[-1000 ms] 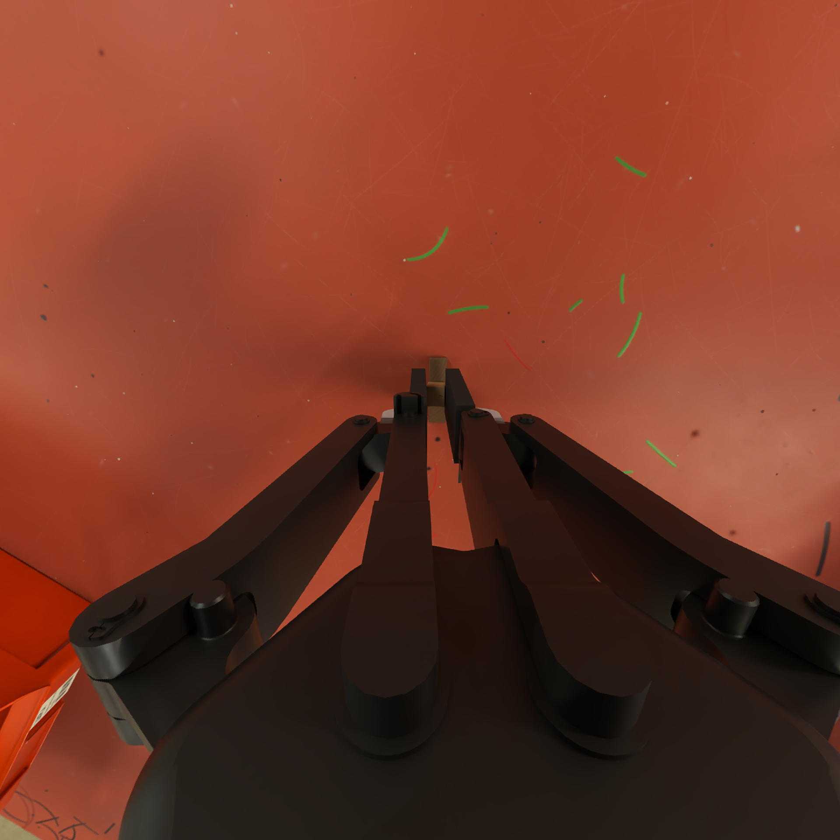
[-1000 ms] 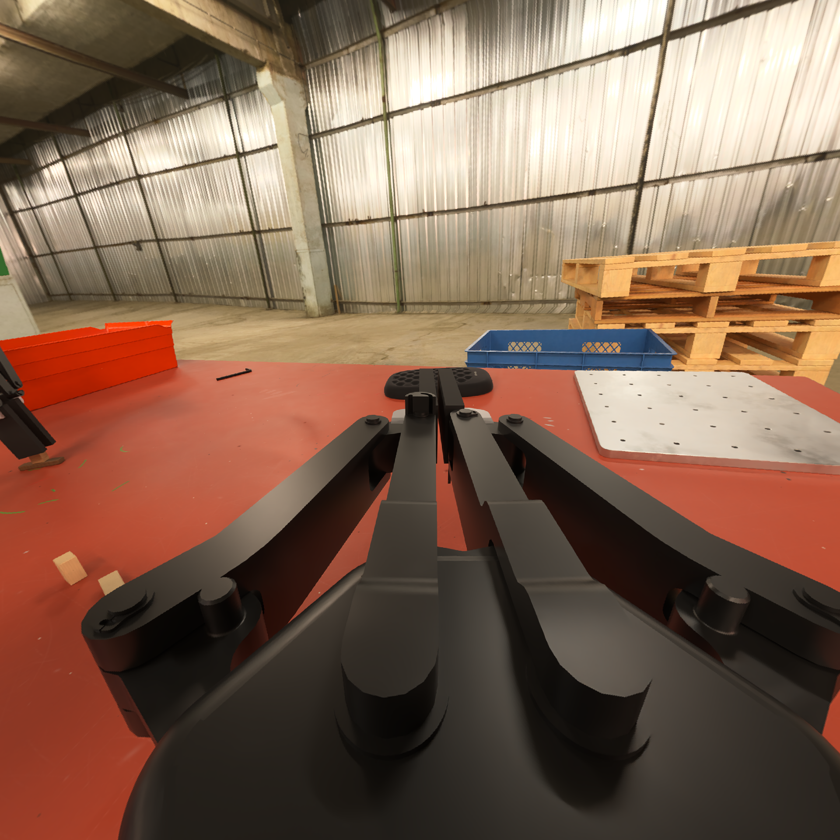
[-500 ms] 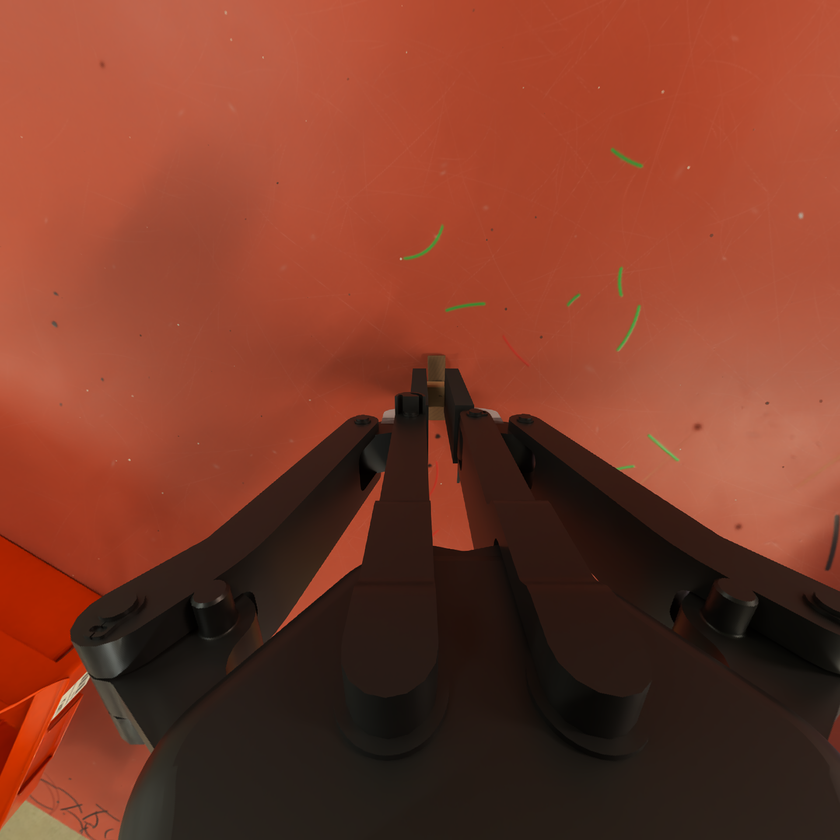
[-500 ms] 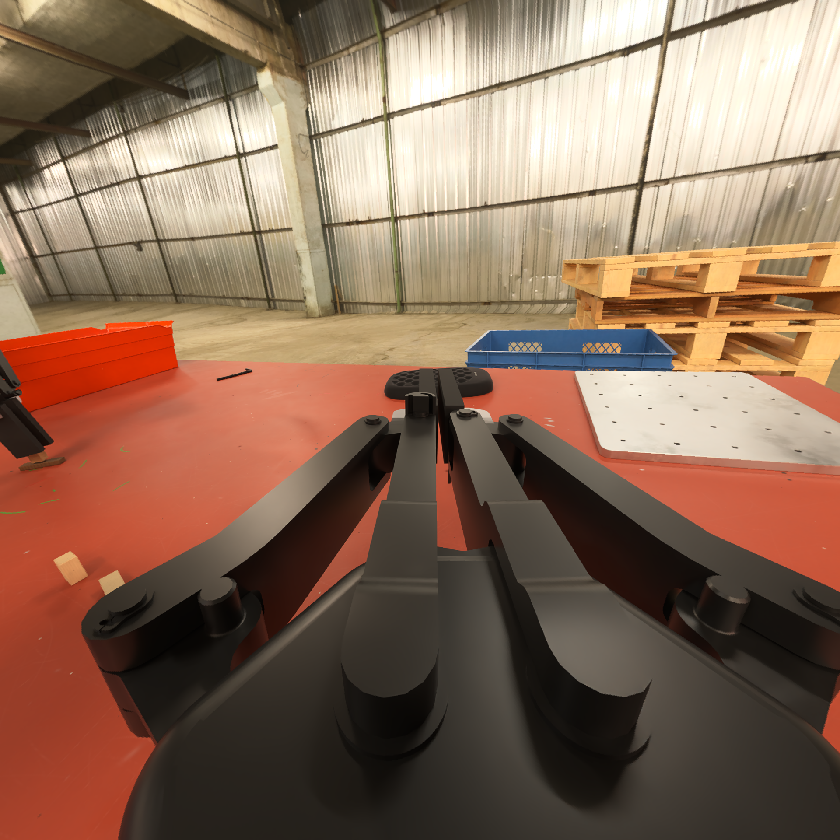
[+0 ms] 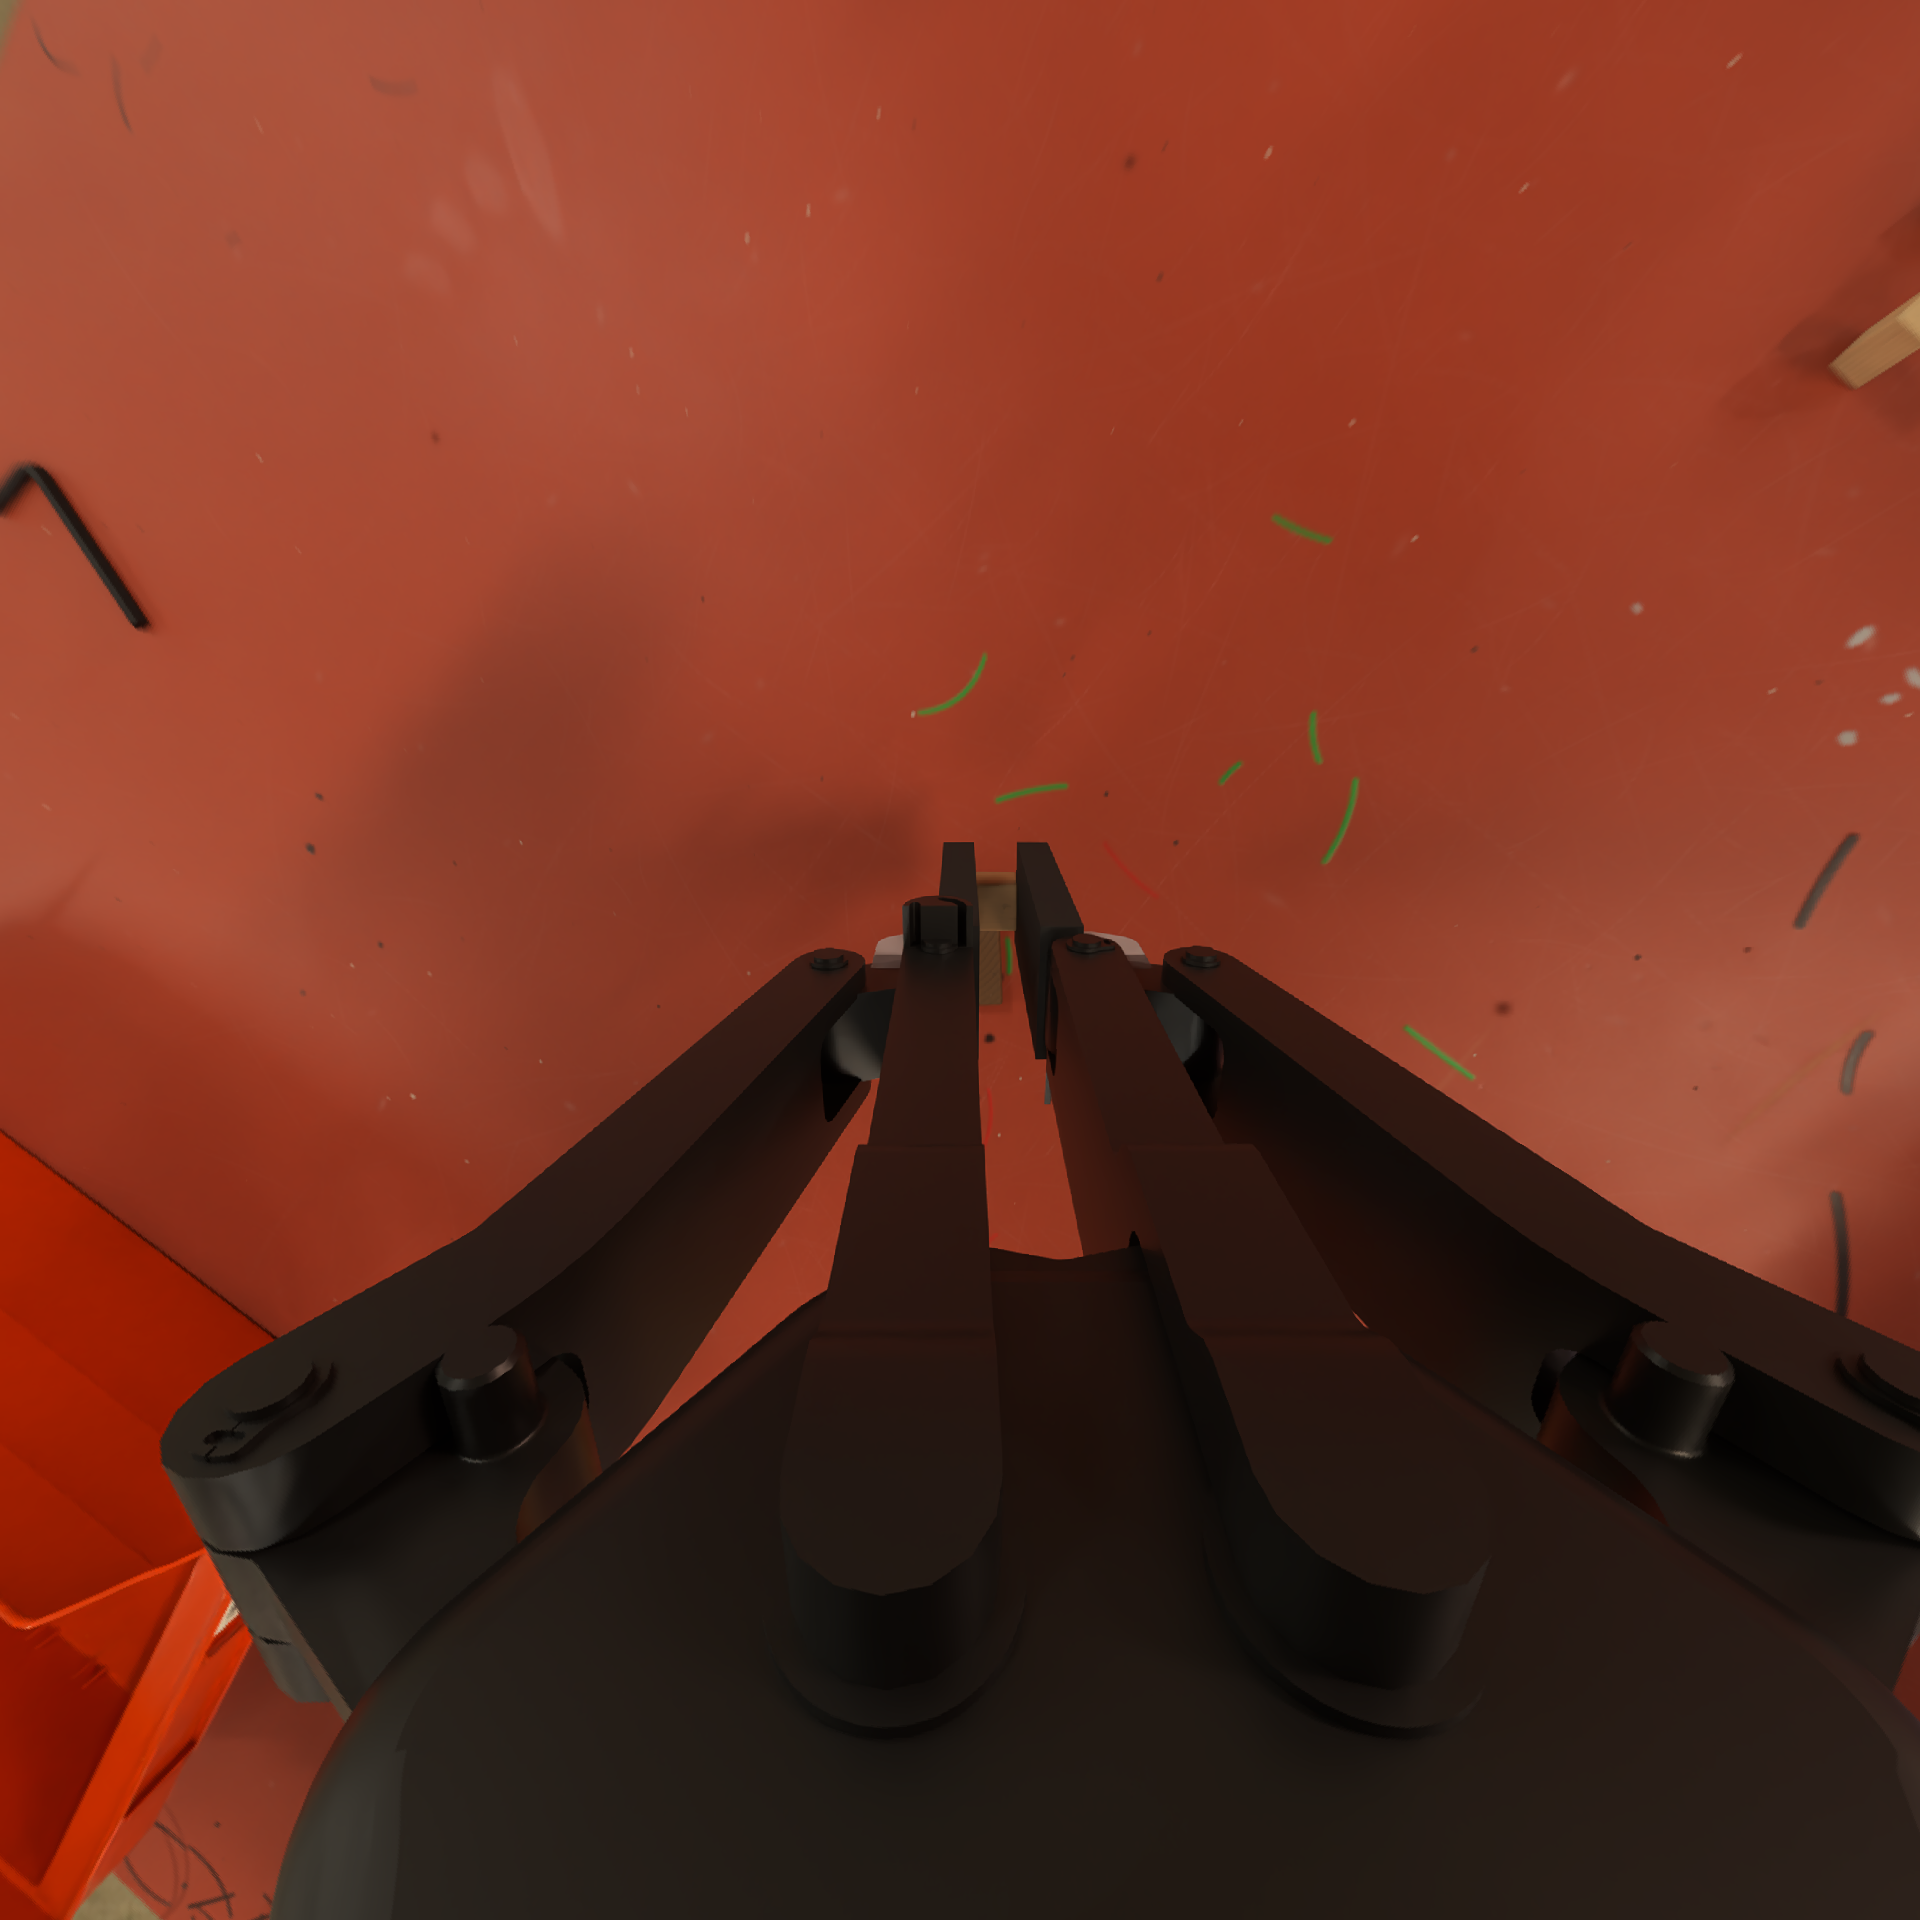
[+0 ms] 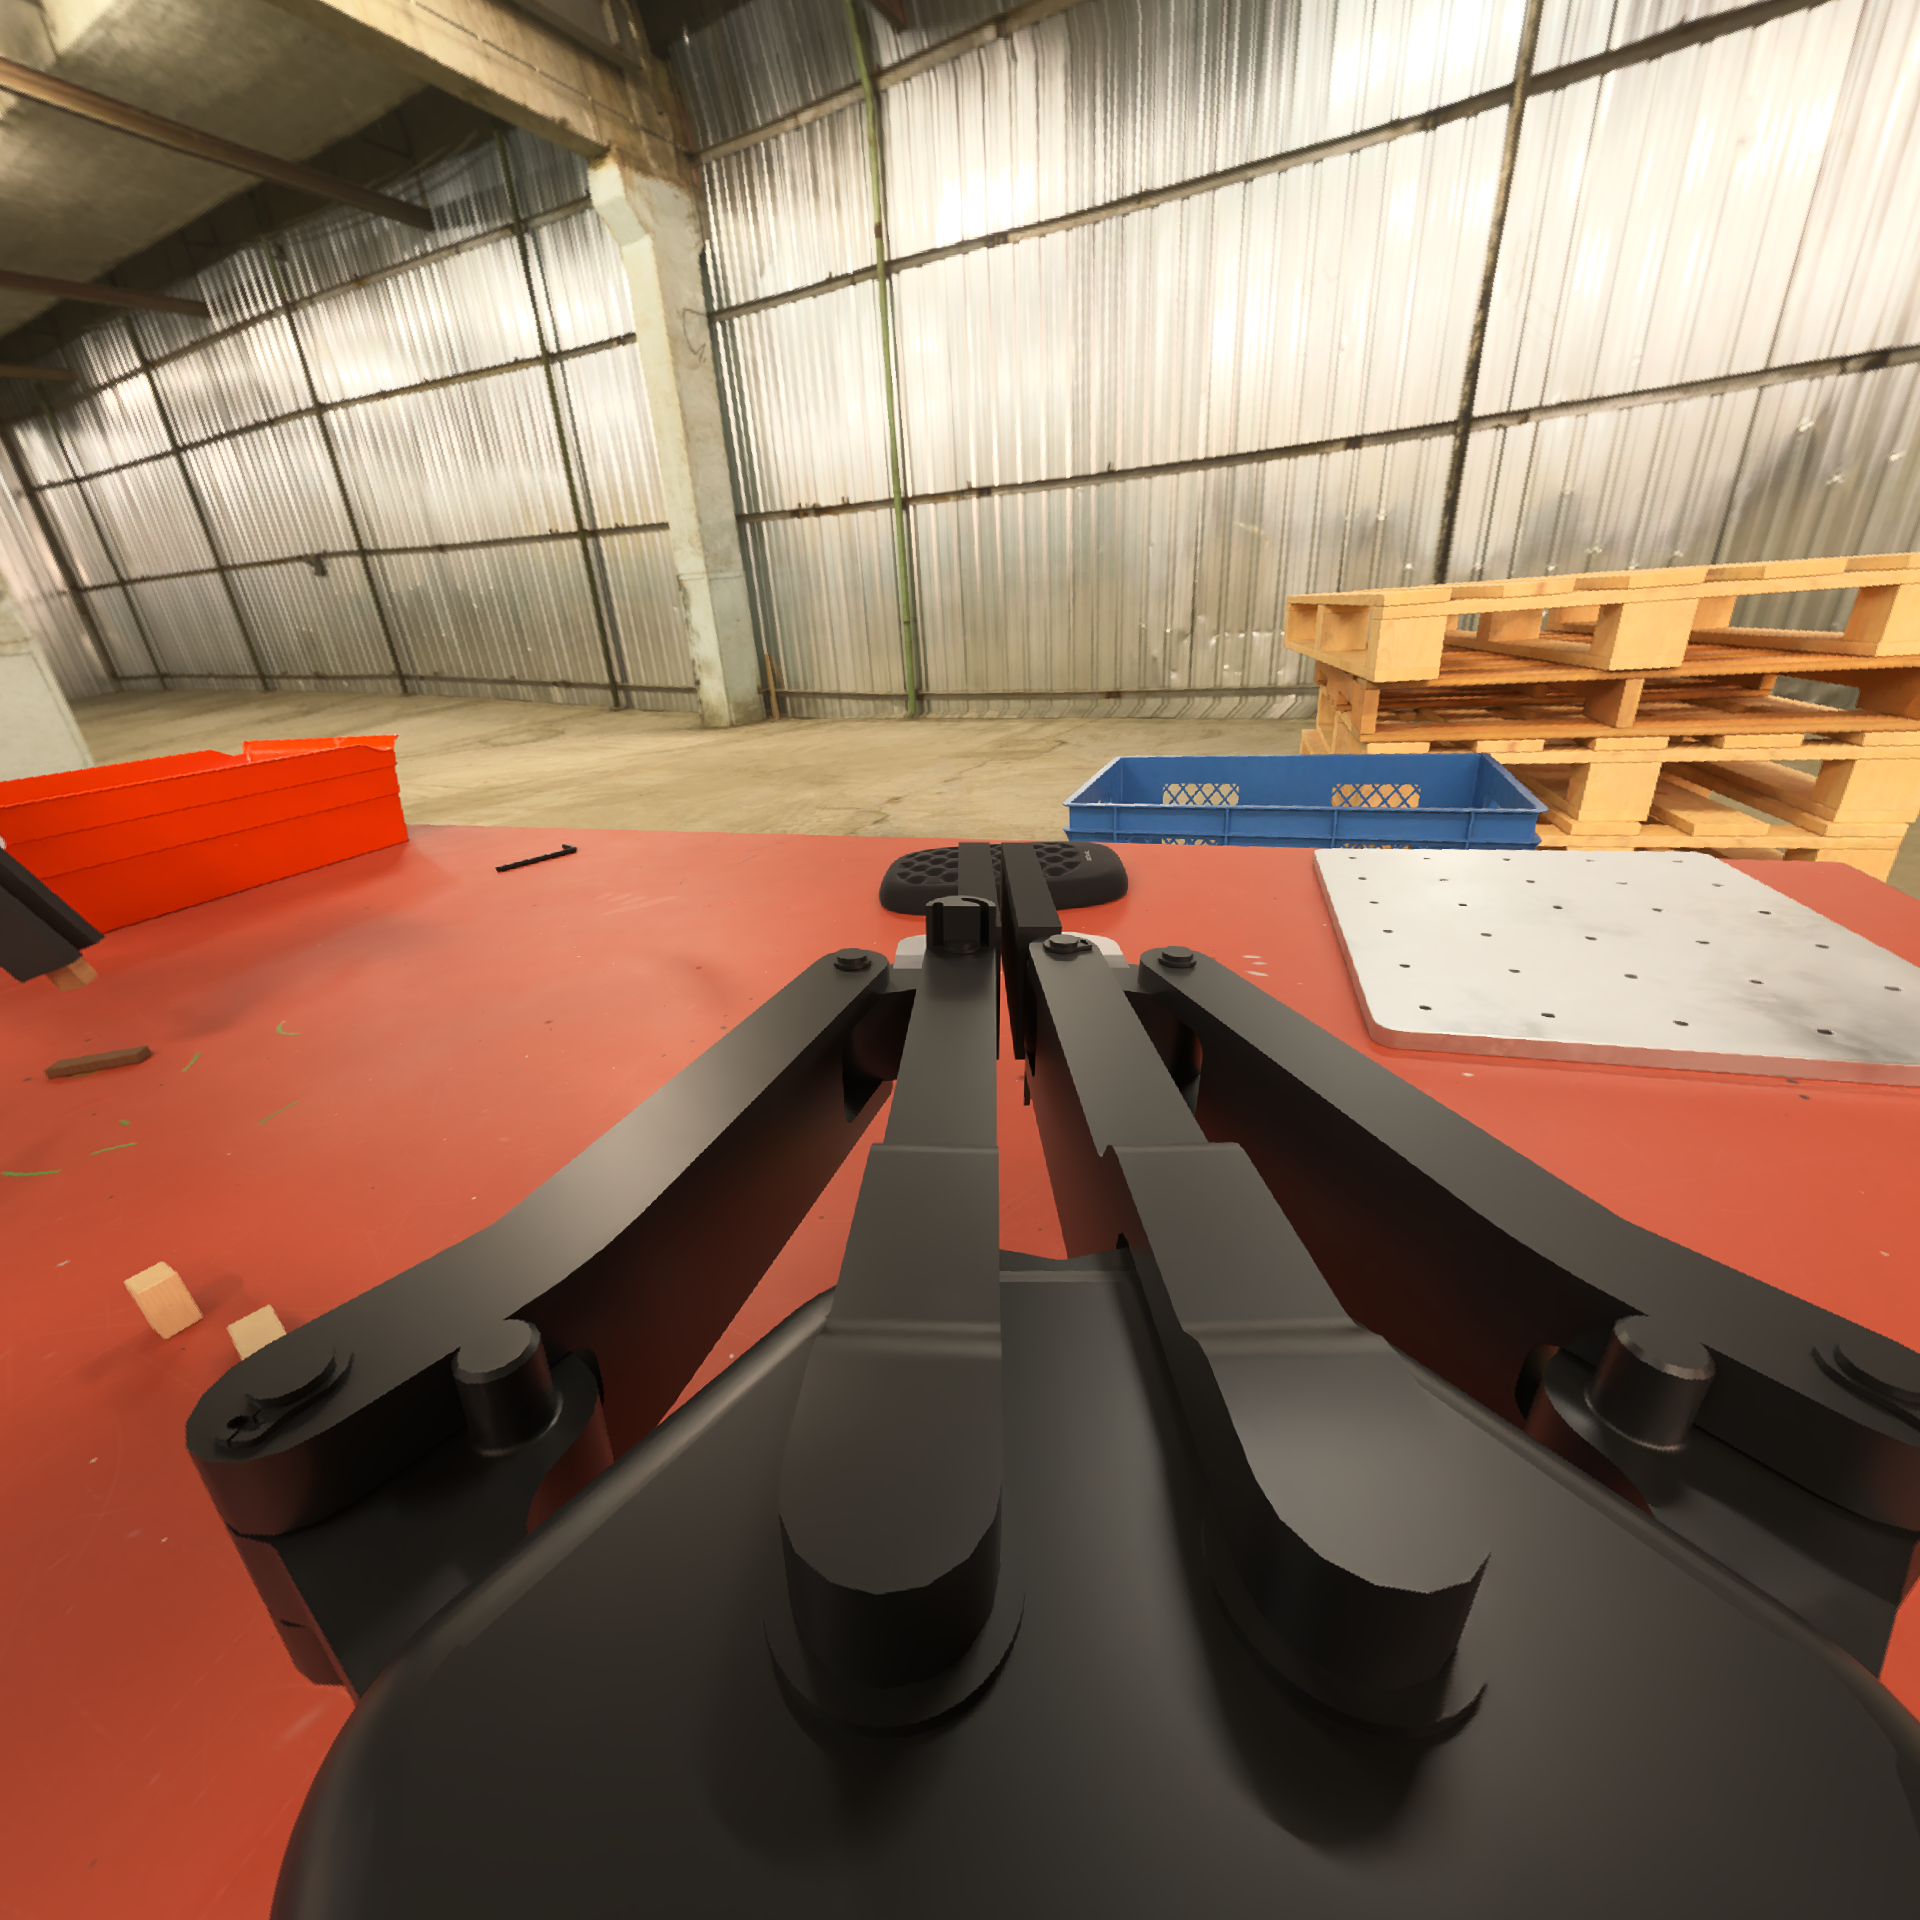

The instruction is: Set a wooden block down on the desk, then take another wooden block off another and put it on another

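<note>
Left wrist view looks down the left gripper (image 5: 995,883) at a small pale wooden block (image 5: 995,906) clamped between its two narrow-set fingers, above the red desk (image 5: 727,416). The right wrist view shows that same gripper at the far left, raised, with the pale block poking below its tips (image 6: 71,975), and a flat dark brown block (image 6: 99,1061) lying on the desk just beneath, apart from it.

The held block looks light, stiff and square-edged; flat opposite faces give the pads a sure bite, so a hold across the middle of two parallel sides should serve. Smooth wood may slip if pinched near a corner, and so small a piece would likely tip if released unevenly.

Nearer, at the left, two more pale cubes (image 6: 161,1299) sit side by side on the desk, close together; a corner of another block (image 5: 1881,348) shows at the right edge of the left wrist view.

The right gripper (image 6: 1003,883) is closed on nothing, fingers together, pointing toward a black perforated pad (image 6: 1081,868). Farther out: an orange bin (image 6: 208,821), a hex key (image 6: 535,858), a drilled metal plate (image 6: 1610,956).
</note>
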### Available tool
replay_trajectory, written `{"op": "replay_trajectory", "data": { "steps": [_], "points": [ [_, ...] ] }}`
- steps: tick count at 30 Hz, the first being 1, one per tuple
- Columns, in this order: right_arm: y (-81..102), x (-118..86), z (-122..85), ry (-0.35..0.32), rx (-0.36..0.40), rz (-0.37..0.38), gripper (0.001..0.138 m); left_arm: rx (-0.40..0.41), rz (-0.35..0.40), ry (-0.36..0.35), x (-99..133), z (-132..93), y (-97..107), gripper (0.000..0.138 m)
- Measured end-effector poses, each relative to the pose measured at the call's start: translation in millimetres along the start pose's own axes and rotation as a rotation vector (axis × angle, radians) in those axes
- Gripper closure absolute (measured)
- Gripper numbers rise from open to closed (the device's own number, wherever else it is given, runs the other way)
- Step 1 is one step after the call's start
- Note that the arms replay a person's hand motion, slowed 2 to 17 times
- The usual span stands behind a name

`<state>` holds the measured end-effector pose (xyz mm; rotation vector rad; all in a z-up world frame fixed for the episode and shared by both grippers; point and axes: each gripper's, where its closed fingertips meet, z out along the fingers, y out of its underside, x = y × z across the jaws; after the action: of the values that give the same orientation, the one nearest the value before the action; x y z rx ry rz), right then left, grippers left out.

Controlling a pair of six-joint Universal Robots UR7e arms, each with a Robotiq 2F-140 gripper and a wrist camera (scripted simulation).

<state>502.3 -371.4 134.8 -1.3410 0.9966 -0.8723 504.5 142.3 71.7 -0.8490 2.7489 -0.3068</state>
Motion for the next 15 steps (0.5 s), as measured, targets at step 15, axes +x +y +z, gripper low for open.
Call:
{"op": "replay_trajectory", "data": {
  "steps": [15],
  "points": [
    [0.4, -1, 0, -0.004, -0.002, 0.000, 0.136, 0.227, 0.237, -0.064, 59, -68, -80, 0.128]
  ]
}}
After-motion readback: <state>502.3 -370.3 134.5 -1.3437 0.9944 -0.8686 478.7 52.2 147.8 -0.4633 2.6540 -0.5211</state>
